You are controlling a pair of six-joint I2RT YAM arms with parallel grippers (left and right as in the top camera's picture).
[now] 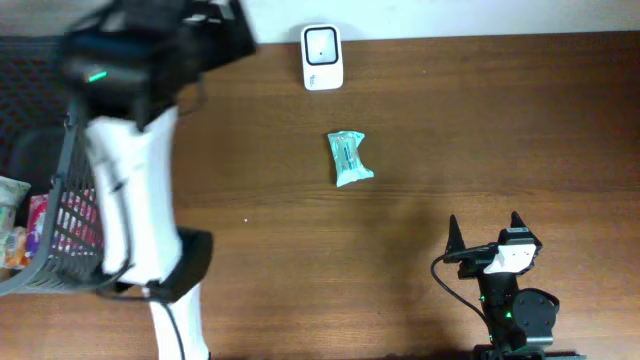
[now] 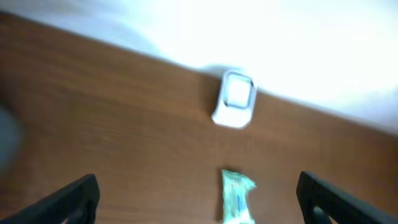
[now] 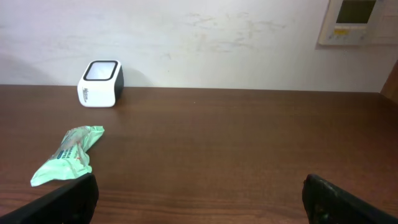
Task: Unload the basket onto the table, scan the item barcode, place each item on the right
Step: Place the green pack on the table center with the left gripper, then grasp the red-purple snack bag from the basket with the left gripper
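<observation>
a dark wooden worktop [image 1: 500, 120] seen from above. a small green snack packet [image 1: 349, 158] lies flat at the centre of the frame. a white barcode scanner [image 1: 322, 57] stands at the top centre against the wall, well apart from the packet. a wire basket [image 1: 70, 200] of wrapped goods sits at the left edge.

the left gripper [image 2: 198, 179] is spread wide and empty, blurred in the upper left of the overhead view. the right gripper [image 1: 484, 217] is also wide open and empty, at the lower right.

the step in hand looks like picking up the packet. it would go best gripped across its narrow middle, with the crimped ends free. which face carries the barcode cannot be told, so the printed sides should stay uncovered for turning towards the scanner window.
</observation>
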